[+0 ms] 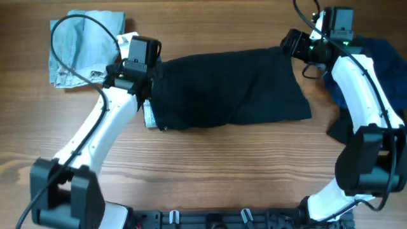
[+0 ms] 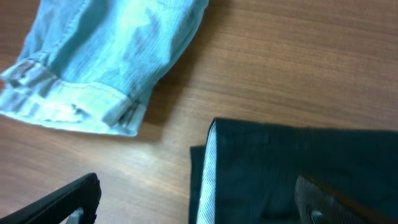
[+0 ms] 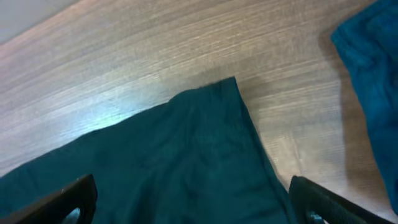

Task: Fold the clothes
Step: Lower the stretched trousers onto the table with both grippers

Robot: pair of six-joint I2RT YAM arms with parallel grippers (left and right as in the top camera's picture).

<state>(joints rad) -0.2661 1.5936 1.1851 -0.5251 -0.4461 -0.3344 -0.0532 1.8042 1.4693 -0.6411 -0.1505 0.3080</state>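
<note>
A black garment [image 1: 229,89] lies folded flat across the middle of the table. My left gripper [image 1: 141,79] is open over its left edge; in the left wrist view [image 2: 199,199] the fingers straddle the garment's corner [image 2: 298,168], which shows a pale striped lining. My right gripper [image 1: 304,48] is open over the garment's far right corner; in the right wrist view [image 3: 193,205] the fingers are spread wide above the dark cloth [image 3: 174,162]. Neither gripper holds anything.
A folded light blue garment [image 1: 82,48] lies at the far left, also seen in the left wrist view [image 2: 106,56]. A dark blue garment [image 1: 375,63] lies at the far right under the right arm, and its edge shows in the right wrist view [image 3: 373,74].
</note>
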